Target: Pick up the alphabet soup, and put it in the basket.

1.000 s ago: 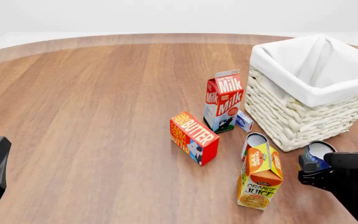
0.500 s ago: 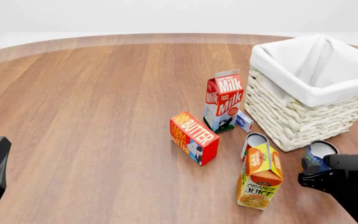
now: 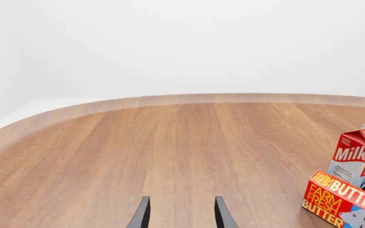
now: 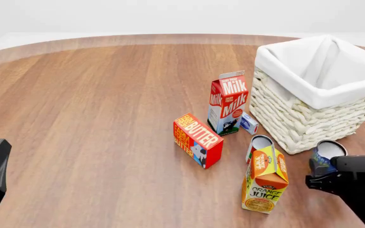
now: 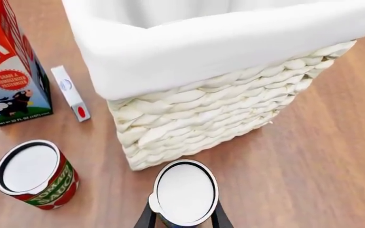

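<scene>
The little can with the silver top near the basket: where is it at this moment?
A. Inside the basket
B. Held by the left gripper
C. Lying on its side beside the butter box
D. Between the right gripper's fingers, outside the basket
D: the right wrist view shows the alphabet soup between the two fingers of the right gripper, in front of the basket wall, not inside it.

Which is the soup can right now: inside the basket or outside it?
Outside. The soup can stands on the table in front of the basket, between the right gripper's jaws; whether they grip it is unclear.
</scene>
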Controlling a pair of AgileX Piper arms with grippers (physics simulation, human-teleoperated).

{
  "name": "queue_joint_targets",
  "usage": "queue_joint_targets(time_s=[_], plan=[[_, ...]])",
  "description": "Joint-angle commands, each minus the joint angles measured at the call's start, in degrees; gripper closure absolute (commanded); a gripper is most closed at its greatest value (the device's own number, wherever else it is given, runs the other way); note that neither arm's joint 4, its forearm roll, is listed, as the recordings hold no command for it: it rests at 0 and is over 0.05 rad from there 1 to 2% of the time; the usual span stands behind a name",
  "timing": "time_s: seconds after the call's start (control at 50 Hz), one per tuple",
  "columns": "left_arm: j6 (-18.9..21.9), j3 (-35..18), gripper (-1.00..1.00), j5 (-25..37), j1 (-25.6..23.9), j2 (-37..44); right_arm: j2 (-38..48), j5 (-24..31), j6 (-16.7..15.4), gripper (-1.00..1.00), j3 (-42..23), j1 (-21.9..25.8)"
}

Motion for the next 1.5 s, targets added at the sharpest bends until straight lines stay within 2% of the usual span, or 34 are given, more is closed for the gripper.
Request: queue_joint_targets(time_s=[0.02,0.26,0.34,0.44,0.56,0.6,0.66,0.68,0.72,0.78,0.88,0.98,1.5], plan=[[0.0,0.0,-1.0,0.0,0.0,0.0,-1.86,-0.13,0.24,1.0,0.0,-0.47],[0.0,0.0,-1.0,0.0,0.0,0.0,-5.1,1.39,-0.52,1.0,0.0,-0.92],[0.0,0.0,-1.0,0.0,0.0,0.0,-15.53,11.06,-0.7,1.0,0.0,-1.02],[0.0,0.0,-1.0,0.0,0.0,0.0,-19.12,14.57,-1.06,1.0,0.0,-0.88],[0.0,0.0,-1.0,0.0,0.0,0.0,-35.82,30.43,-1.36,1.0,0.0,-0.91],[0.0,0.0,-1.0,0.0,0.0,0.0,-43.96,38.07,-1.48,1.0,0.0,-0.93],[0.0,0.0,-1.0,0.0,0.0,0.0,-51.42,44.96,-1.65,1.0,0.0,-1.11],[0.0,0.0,-1.0,0.0,0.0,0.0,-51.42,44.96,-1.65,1.0,0.0,-1.11],[0.0,0.0,-1.0,0.0,0.0,0.0,-57.43,50.5,-1.84,1.0,0.0,-1.13],[0.0,0.0,-1.0,0.0,0.0,0.0,-63.03,55.5,-2.02,1.0,0.0,-1.07],[0.0,0.0,-1.0,0.0,0.0,0.0,-68.57,60.29,-2.28,1.0,0.0,-0.87],[0.0,0.0,-1.0,0.0,0.0,0.0,-71.79,62.6,-2.55,1.0,0.0,-0.81],[0.0,0.0,-1.0,0.0,0.0,0.0,-77.36,62.52,-4.15,1.0,-0.02,-0.27]])
